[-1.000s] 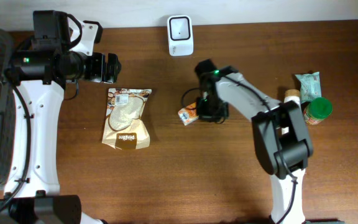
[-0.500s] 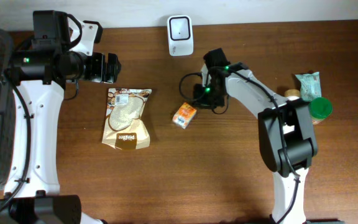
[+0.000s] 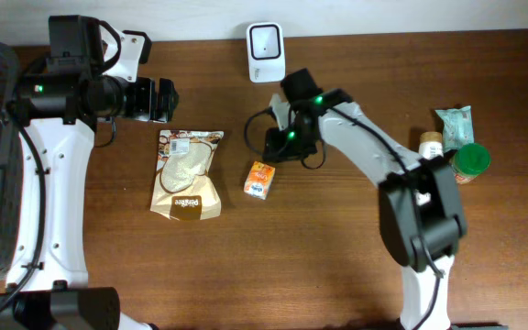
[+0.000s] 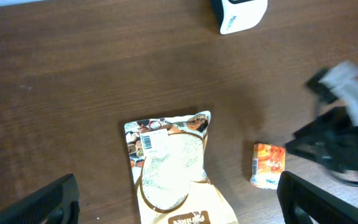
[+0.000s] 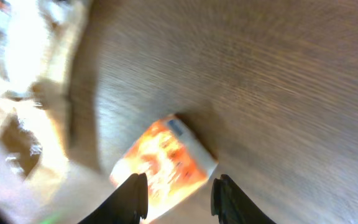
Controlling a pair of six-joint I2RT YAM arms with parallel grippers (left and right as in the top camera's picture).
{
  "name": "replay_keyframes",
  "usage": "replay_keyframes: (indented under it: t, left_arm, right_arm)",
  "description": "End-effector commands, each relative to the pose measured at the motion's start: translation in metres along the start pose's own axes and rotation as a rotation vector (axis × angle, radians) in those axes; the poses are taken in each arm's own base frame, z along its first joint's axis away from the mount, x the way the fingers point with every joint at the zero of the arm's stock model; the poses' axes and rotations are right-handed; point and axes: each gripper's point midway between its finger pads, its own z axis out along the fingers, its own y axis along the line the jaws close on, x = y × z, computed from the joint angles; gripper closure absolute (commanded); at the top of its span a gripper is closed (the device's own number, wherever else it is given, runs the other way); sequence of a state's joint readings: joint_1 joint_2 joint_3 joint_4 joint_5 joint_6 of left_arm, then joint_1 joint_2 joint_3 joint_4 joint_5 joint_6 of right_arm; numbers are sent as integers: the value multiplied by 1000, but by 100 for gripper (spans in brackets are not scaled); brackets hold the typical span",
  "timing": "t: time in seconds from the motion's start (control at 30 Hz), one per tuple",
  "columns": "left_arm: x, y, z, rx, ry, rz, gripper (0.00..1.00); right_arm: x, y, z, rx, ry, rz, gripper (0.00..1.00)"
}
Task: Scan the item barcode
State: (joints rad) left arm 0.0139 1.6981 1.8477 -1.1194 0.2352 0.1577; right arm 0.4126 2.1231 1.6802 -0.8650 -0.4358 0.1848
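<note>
The orange carton (image 3: 260, 179) lay flat on the wooden table (image 3: 337, 266), near the middle and free of both arms. Its long axis ran roughly from the near edge to the far edge, the far end leaning a little to the right, and its white end faced the near side. In the right wrist view it (image 5: 166, 162) sat just beyond the fingertips (image 5: 132, 196), tilted across the frame, though that picture was blurred.

To the carton's left, apart from it, we saw a snack bag (image 3: 189, 174) lying lengthwise the same way, a white barcode label at its far end.

The right arm rose from the near edge, ran up the right side, then bent left across the table. The right gripper (image 3: 278, 147) hung just past the carton's far end. Its fingers stood apart with nothing between them.

The left arm climbed along the left side and turned its wrist rightwards at the far end. The left gripper (image 3: 165, 99) hovered beyond the snack bag, pointing right. Its fingers (image 4: 48, 202) stood wide apart at the lower corners of the left wrist view and held nothing.

Far right, well away from the carton, stood a green-lidded jar (image 3: 471, 161) beside a teal packet (image 3: 454, 121).

Against the far edge, beyond the right gripper, stood the white barcode scanner (image 3: 266, 52).
</note>
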Motion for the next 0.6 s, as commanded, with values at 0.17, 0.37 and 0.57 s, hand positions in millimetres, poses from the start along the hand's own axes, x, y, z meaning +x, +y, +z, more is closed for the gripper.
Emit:
replay_keyframes:
  t: [0.17,0.37,0.57]
  left_arm:
    - [0,2,0,0,-1,11,1]
    - [0,2,0,0,-1,11,1]
    - [0,2,0,0,-1,11,1]
  right_arm:
    - [1,74,14,-55,-37,109,67]
    - [14,85,68,23,-19,138,67]
    - [26,71,77,97,14,151,67]
